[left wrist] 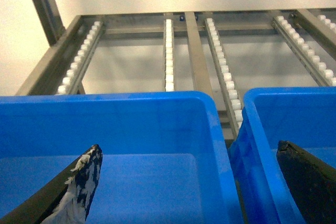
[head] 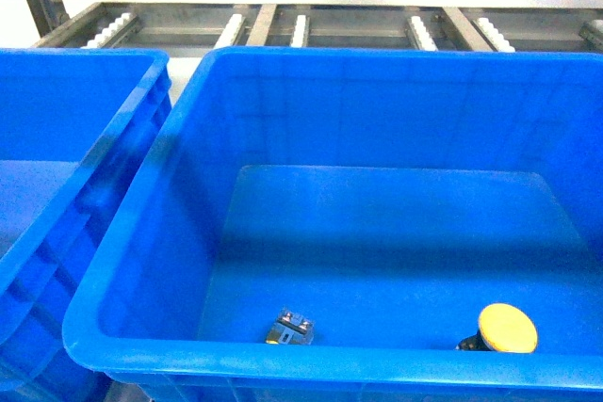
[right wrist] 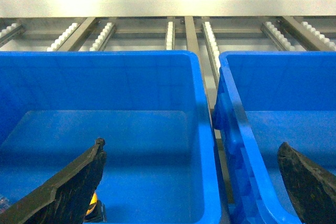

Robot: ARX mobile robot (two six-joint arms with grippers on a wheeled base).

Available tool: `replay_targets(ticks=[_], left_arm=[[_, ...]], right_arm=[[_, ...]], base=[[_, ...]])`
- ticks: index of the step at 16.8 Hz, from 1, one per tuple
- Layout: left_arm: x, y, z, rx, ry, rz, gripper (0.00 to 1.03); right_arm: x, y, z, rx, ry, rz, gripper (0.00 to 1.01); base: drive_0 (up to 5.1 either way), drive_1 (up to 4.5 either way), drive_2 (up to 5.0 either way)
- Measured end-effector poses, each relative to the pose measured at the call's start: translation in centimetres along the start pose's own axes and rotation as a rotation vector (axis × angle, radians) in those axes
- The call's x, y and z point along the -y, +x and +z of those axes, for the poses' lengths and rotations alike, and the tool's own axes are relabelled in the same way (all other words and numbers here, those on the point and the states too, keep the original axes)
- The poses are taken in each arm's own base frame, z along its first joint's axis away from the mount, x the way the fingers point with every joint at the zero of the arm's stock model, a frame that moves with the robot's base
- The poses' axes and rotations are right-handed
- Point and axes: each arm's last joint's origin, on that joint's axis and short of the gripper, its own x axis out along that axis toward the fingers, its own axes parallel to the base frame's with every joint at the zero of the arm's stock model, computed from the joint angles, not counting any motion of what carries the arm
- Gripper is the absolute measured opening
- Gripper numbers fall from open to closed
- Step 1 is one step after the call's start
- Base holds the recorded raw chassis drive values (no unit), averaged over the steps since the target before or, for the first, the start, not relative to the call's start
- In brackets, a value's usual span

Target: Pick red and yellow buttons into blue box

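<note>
Now, labels from the scene:
Blue box [head: 188,120]: filling centre of head view; rim nearest cam, flat floor showing.
Yellow button [head: 507,328]: lying on box floor by near wall, right side, domed cap facing cam, dark base tucked to its left.
2nd button [head: 290,328]: lying on same floor by near wall, well apart from yellow one; only dark-and-clear base is showing, cap colour can't tell.
Left gripper [left wrist: 189,182]: hanging above a blue crate [left wrist: 131,103], fingers spread wide, nothing btwn them.
Right gripper [right wrist: 191,182]: hanging over blue box, fingers spread wide, holding nothing; bit of yellow peeking under its left finger [right wrist: 68,182].
Backdrop: metal roller rack [head: 301,25] w/ white rollers sitting behind crates.
</note>
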Motion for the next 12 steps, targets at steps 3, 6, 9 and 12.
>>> replay_targets(ticks=[3,6,9,12], left_arm=[[-0.4,-7.4,-0.5,0.070,-0.078,0.090,0.98],[-0.7,-7.6,-1.9,0.127,-0.046,-0.003,0.78],[-1.2,-8.3,-4.1,0.113,-0.030,-0.006,0.54],[-2.3,-8.9,-5.2,0.124,-0.029,-0.007,0.28]], right_arm=[[0.0,0.0,0.0,0.000,0.000,0.000,0.98],[-0.3,-0.2,-0.6,0.057,-0.031,-0.010,0.76],[-1.1,0.0,-1.7,0.038,-0.037,-0.014,0.52],[-1.5,0.0,-2.1,0.046,-0.042,-0.003,0.26]], base=[[0.0,0.00,0.0],[0.0,0.00,0.0],[0.0,0.00,0.0],[0.0,0.00,0.0]])
